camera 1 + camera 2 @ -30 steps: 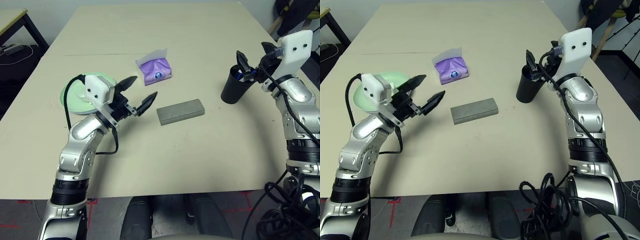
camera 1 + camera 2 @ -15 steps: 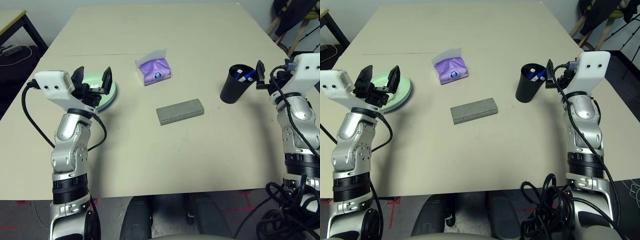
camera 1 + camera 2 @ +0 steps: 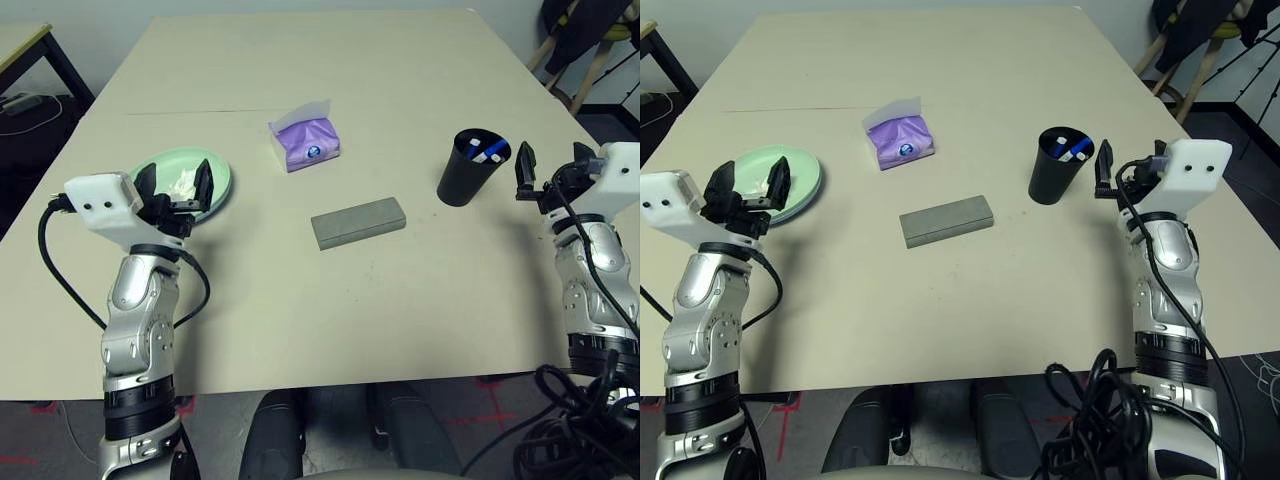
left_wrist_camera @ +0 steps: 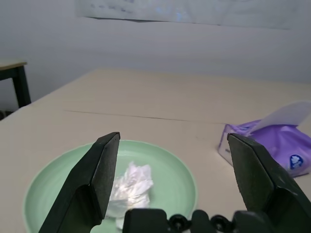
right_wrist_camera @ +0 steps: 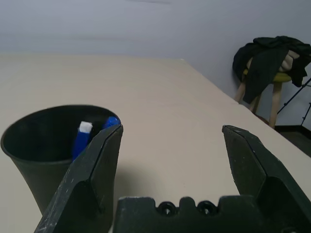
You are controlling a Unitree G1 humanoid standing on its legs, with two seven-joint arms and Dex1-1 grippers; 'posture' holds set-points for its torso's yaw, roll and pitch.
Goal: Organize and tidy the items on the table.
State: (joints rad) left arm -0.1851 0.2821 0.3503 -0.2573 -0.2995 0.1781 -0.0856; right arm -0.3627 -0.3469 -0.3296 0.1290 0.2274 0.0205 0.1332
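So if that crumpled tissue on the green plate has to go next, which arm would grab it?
Probably the left. Its open fingers sit right by the green plate holding the tissue wad; the right arm is far across, beside the black cup.

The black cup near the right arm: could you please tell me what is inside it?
The black cup holds pens with blue and white ends poking up near its rim. Their lower parts and the cup's bottom are hidden by its dark wall.
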